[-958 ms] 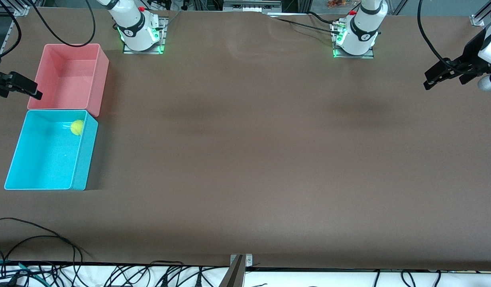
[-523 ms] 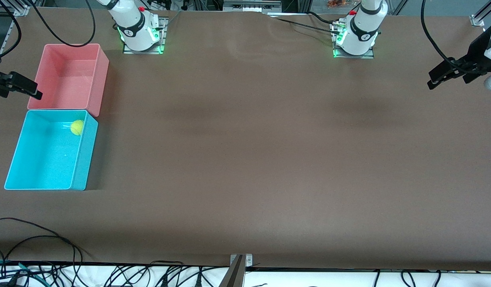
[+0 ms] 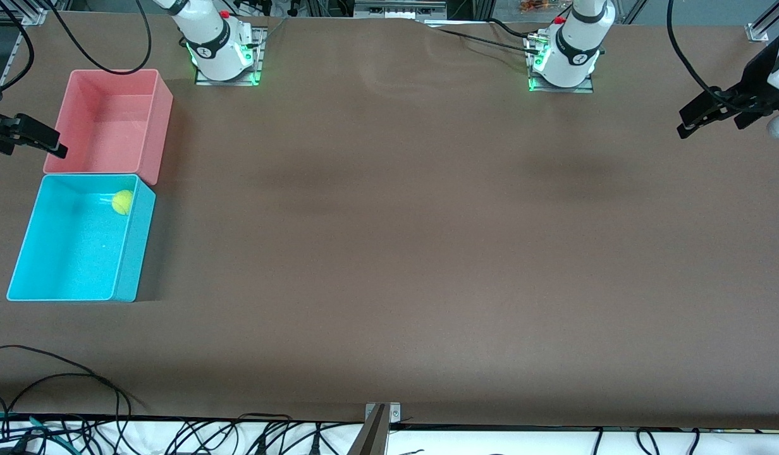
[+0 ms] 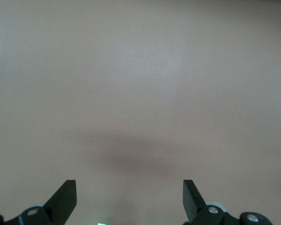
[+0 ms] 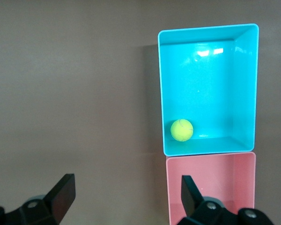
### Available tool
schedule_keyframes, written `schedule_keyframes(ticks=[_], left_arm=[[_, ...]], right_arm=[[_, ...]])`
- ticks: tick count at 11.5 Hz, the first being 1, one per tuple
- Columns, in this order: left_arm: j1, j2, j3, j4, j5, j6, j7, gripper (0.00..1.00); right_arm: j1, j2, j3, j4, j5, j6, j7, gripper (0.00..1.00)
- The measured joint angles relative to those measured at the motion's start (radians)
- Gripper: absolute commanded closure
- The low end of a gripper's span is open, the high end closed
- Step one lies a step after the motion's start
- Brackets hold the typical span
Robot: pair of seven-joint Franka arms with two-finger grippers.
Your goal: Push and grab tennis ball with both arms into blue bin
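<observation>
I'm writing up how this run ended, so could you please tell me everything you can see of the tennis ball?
The tennis ball is a small, fuzzy yellow-green sphere with a faint curved seam, visible in the right wrist view. It rests on the floor of the blue bin, tucked into the corner next to the pink bin on the side toward the table's middle. It sits close against the walls there, though actual contact cannot be made out. Nothing grips it, and its lettering cannot be read.

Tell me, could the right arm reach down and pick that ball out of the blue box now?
Probably yes. The tennis ball lies uncovered in the blue bin, the right gripper is close by, fingers open. The ball sits near a corner, which may crowd the fingers.
</observation>
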State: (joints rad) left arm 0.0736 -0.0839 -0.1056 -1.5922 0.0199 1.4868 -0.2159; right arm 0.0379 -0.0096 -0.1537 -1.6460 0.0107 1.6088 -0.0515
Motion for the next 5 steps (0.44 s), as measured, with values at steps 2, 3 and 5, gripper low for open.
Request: schedule_keyframes(ticks=[2, 3, 5], left_arm=[[0.000, 0.000, 0.000, 0.014, 0.000, -0.001, 0.000, 0.00], [-0.001, 0.000, 0.000, 0.016, 0.000, -0.001, 0.000, 0.00], [-0.001, 0.000, 0.000, 0.016, 0.000, -0.001, 0.000, 0.00]], right_arm=[[0.000, 0.000, 0.000, 0.000, 0.000, 0.000, 0.000, 0.00], [0.000, 0.000, 0.000, 0.000, 0.000, 0.000, 0.000, 0.00], [0.000, 0.000, 0.000, 0.000, 0.000, 0.000, 0.000, 0.00]])
